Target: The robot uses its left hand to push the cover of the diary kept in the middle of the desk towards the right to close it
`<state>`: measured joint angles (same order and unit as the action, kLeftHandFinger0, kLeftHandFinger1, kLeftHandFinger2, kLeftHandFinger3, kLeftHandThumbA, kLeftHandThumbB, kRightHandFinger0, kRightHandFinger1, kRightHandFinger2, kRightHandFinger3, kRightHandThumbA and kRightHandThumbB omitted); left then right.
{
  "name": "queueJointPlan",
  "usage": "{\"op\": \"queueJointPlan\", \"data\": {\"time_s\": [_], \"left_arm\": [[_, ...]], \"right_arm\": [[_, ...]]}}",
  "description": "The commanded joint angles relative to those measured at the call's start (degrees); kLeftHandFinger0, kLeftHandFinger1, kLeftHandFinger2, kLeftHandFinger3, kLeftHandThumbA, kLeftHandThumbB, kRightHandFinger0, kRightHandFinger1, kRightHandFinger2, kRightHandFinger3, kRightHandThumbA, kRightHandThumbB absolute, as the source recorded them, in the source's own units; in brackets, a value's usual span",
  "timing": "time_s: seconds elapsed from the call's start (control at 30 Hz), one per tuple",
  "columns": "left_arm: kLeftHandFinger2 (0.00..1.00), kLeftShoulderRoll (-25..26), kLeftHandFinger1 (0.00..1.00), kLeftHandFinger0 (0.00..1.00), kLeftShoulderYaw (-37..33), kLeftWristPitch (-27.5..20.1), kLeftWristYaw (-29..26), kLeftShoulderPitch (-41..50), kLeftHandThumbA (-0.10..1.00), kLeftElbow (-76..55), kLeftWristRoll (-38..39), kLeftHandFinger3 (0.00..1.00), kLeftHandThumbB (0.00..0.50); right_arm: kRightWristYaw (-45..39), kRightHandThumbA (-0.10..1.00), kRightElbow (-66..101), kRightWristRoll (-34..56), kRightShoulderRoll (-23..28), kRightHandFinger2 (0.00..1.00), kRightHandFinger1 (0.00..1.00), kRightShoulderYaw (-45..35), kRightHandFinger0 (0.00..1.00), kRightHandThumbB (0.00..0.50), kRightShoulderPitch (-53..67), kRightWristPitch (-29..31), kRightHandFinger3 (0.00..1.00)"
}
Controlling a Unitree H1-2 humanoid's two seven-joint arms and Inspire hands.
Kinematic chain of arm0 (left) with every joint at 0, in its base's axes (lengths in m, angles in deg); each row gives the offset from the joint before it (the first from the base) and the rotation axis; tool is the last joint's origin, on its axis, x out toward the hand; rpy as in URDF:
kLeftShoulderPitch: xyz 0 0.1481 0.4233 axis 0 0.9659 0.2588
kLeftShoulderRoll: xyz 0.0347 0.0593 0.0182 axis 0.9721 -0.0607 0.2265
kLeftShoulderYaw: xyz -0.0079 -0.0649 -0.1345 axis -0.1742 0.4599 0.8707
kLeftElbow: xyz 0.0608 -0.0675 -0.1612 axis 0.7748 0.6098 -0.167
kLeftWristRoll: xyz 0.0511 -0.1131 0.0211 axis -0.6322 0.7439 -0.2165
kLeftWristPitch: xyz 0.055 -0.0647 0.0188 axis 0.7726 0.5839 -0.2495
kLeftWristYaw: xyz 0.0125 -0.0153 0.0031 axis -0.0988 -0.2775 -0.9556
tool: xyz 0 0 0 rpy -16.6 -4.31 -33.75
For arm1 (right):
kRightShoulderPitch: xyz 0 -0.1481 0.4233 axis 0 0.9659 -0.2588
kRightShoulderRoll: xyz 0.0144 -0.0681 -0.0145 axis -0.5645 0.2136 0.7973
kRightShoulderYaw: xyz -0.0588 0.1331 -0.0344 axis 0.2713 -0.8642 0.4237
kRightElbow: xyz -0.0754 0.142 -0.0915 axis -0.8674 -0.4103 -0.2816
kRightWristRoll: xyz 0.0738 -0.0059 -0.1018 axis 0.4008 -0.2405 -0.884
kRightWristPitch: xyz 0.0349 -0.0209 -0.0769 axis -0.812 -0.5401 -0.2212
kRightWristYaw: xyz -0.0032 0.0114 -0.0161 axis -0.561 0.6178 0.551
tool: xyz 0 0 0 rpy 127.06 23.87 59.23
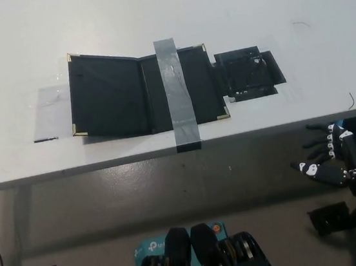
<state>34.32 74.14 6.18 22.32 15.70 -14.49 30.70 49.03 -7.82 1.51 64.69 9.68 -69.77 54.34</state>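
Observation:
A black diary (112, 95) with brass corners lies open in the middle of the white desk (150, 13). Its left cover (105, 96) is slightly raised. A strip of grey tape (177, 91) runs across its right half and over the desk's front edge. My black right hand (327, 153) hangs below the desk's front edge at the lower right, fingers spread, holding nothing. My white left hand is out of the picture.
A black flat patch (248, 72) lies taped to the desk just right of the diary. A clear tape patch (52, 113) and a small dark mark (45, 139) sit to the diary's left. The desk's front edge (104, 165) runs across the picture's middle.

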Motion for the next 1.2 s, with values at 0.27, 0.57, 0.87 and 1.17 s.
{"op": "queueJointPlan", "data": {"time_s": [0.27, 0.57, 0.87, 1.17], "left_arm": [[1.00, 1.35, 1.00, 1.00, -7.18, 3.27, 2.93, -0.63, 1.00, -19.21, 6.92, 1.00, 0.259], [1.00, 0.44, 1.00, 1.00, -13.00, 9.36, -3.09, -11.05, 1.00, -28.23, 11.82, 1.00, 0.260], [1.00, -0.21, 1.00, 1.00, -14.74, 12.76, -6.05, -20.23, 1.00, -20.95, 11.50, 1.00, 0.274], [1.00, 2.24, 1.00, 1.00, -15.23, 11.37, -6.00, -28.36, 1.00, -2.95, 4.28, 1.00, 0.285]], "right_arm": [[0.72, 0.95, 1.05, -1.06, 0.72, 0.46, 0.39, -0.96, 0.34, 0.101, -1.93, 0.20, 0.70], [0.58, 0.96, 0.96, -1.37, 0.87, 0.46, 0.37, -0.93, 0.31, 0.109, -1.64, 0.22, 0.68], [0.45, 0.95, 1.15, -1.76, 0.95, 0.45, 0.36, -0.68, 0.30, 0.116, -0.90, 0.61, 0.68], [0.29, 0.92, 0.86, -1.92, 0.86, 0.45, 0.35, -0.40, 0.29, 0.093, -0.69, 1.71, 0.68]]}}
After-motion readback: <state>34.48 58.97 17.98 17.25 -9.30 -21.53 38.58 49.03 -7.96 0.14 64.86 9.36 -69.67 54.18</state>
